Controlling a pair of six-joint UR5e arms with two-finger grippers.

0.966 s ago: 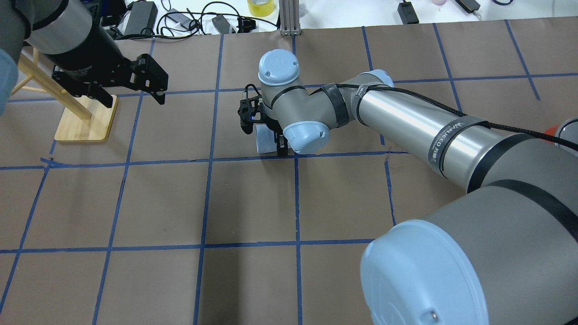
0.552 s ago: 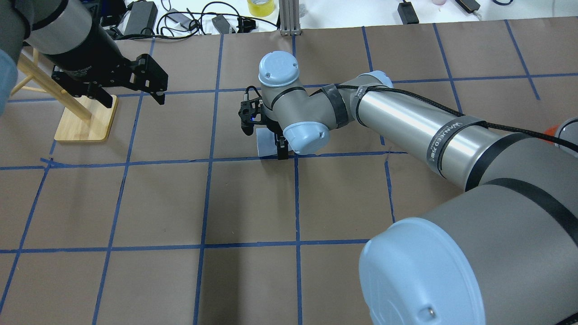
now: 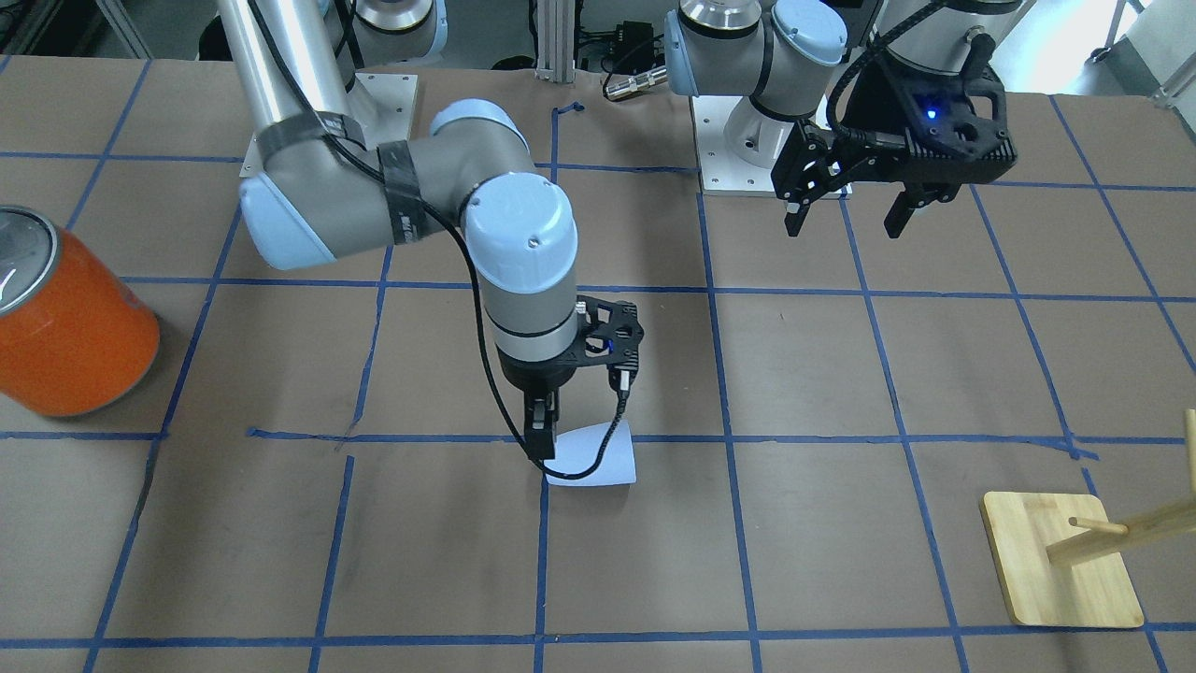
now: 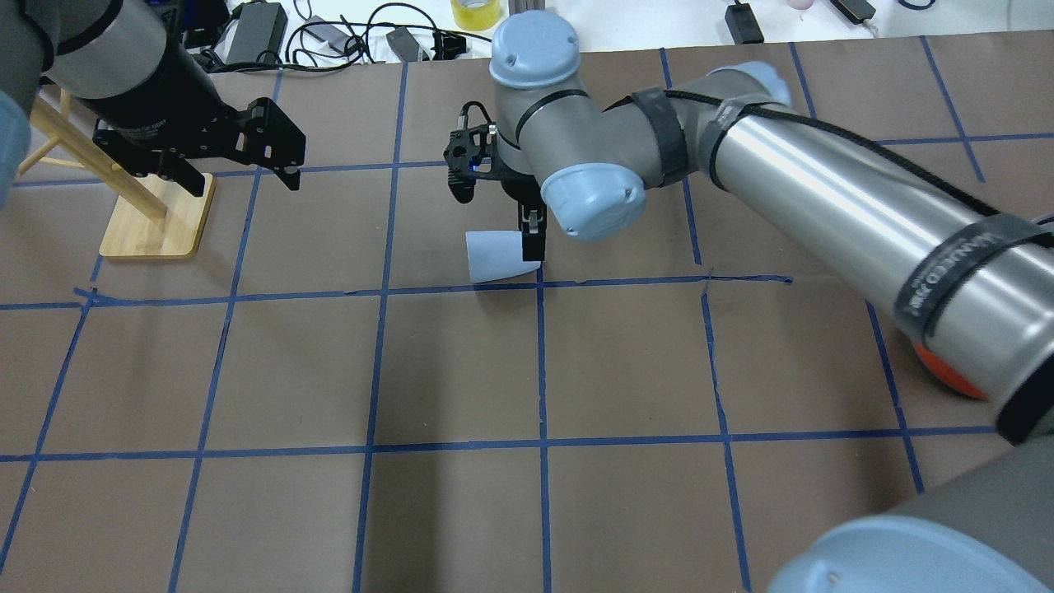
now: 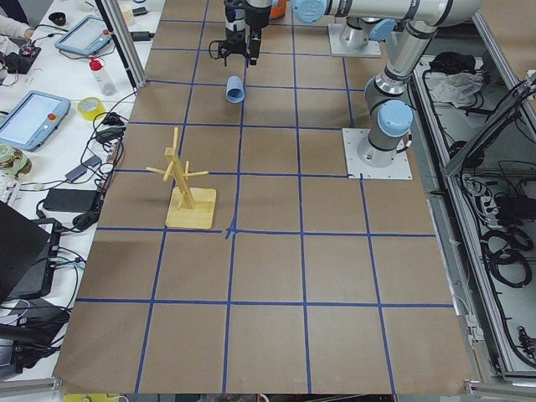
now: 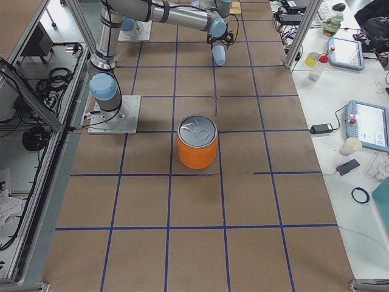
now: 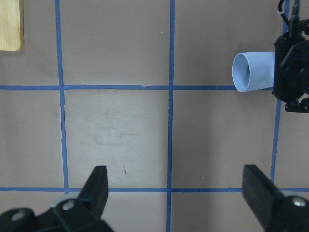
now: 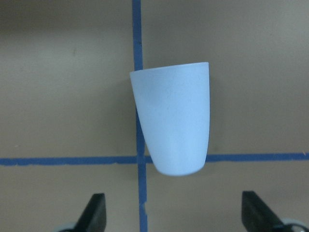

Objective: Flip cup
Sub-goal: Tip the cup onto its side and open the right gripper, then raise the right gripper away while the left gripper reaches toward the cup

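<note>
The pale blue cup [image 4: 496, 257] lies on its side on the brown paper, mouth toward the robot's left. It also shows in the front view [image 3: 598, 460], the right wrist view [image 8: 174, 118] and the left wrist view [image 7: 253, 72]. My right gripper [image 4: 533, 229] hovers just above the cup's base end. It is open and empty, with both fingers [image 8: 94, 215] clear of the cup. My left gripper [image 4: 243, 179] is open and empty above the table, well to the left of the cup, and also shows in the front view [image 3: 846, 224].
A large orange can [image 3: 70, 327] with a silver lid stands on the robot's right side. A wooden peg rack [image 3: 1060, 561] on a flat base stands on the left side, below the left arm. Cables and adapters [image 4: 329, 33] lie past the far table edge.
The right arm has risen and drawn back from the cup, so its fingers no longer sit low around it. The cup stays on its side. The left arm has not moved.
</note>
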